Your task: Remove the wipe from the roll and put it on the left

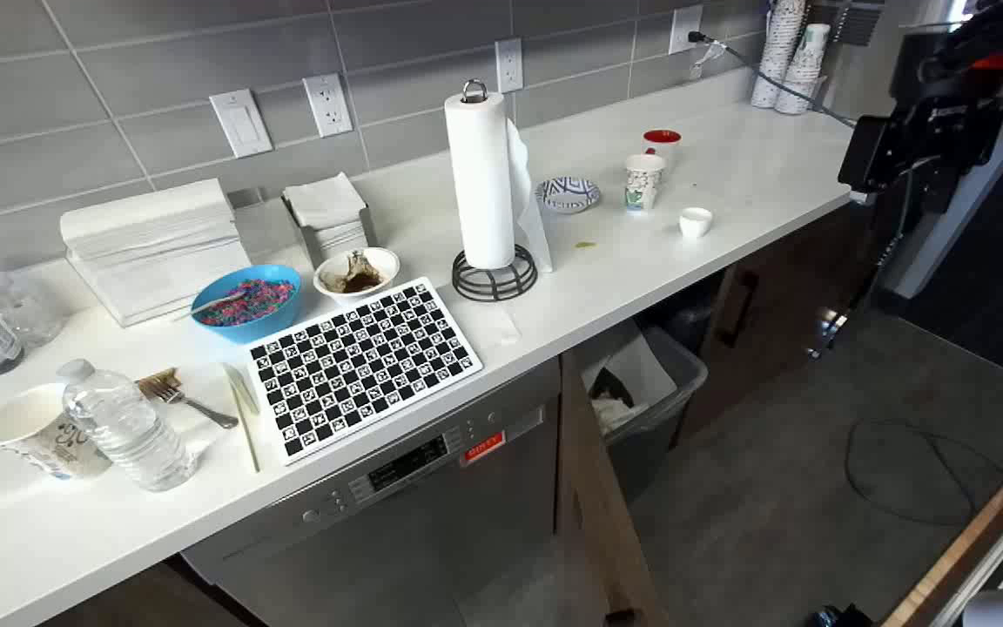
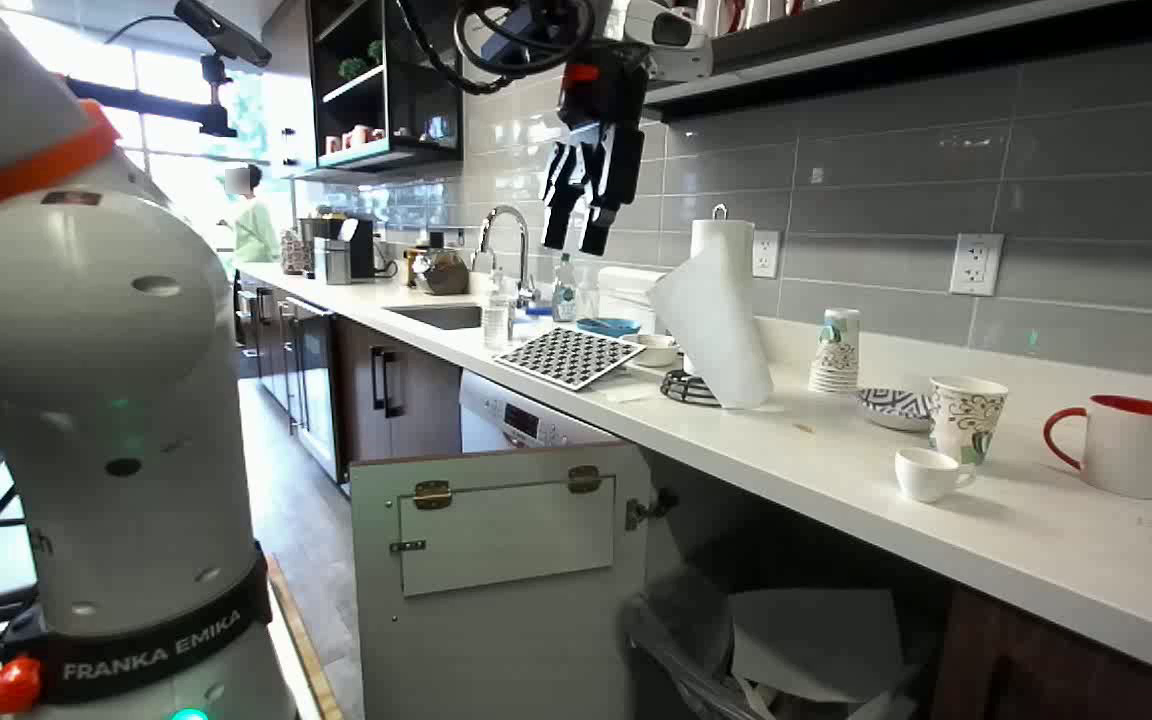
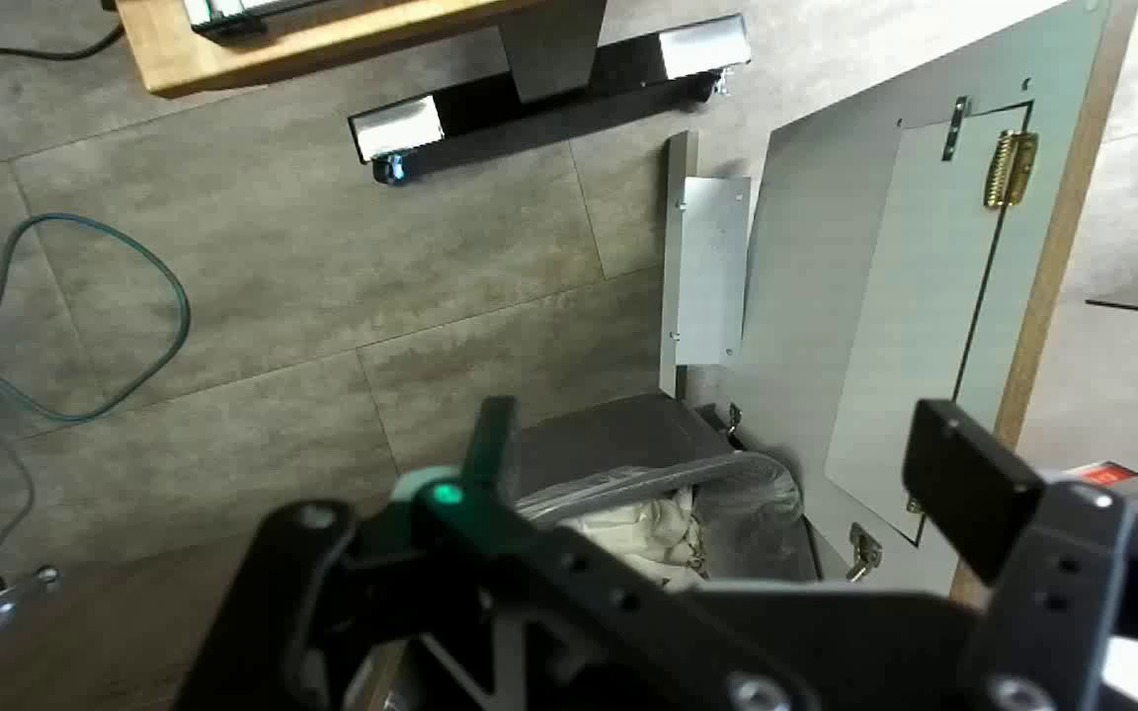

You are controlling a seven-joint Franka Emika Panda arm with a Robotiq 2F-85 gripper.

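- While its two fingers (image 3: 969,484) stand wide apart in the wrist view, the gripper (image 2: 574,243) hangs in mid-air towards twelve o'clock in an exterior view, tips pointing down, well apart from the wipe (image 2: 721,320).
- In the gap between them, the wrist view shows a lined bin (image 3: 618,434) and, from there, an open cabinet door (image 3: 905,326) at around two o'clock.
- In both exterior views the wipe, a thin white sheet, hangs loose along the roll (image 1: 481,183), its lower corner dropping towards five o'clock; it appears joined to the roll, though the line where they meet is hard to make out.
- Upright on a round dark wire base (image 1: 494,296), the roll stands on the white tabletop (image 1: 754,174), a metal loop (image 1: 474,84) showing at its twelve o'clock.
- From the roll in an exterior view, a patterned dish (image 1: 568,195), a paper cup (image 1: 643,185) and a small white cup (image 1: 695,223) sit out towards three o'clock, in that order; a red-lined mug (image 1: 663,148) shows partly behind the paper cup.
- Towards seven o'clock lies a checkered board (image 1: 362,374), and towards eight o'clock a white bowl (image 1: 387,265), then a blue bowl (image 1: 249,329) with pink and blue bits (image 1: 259,298) in it.
- Nearer nine o'clock are a stack of napkins (image 1: 327,207) and, farther out, a larger stack of folded paper towels (image 1: 158,261).
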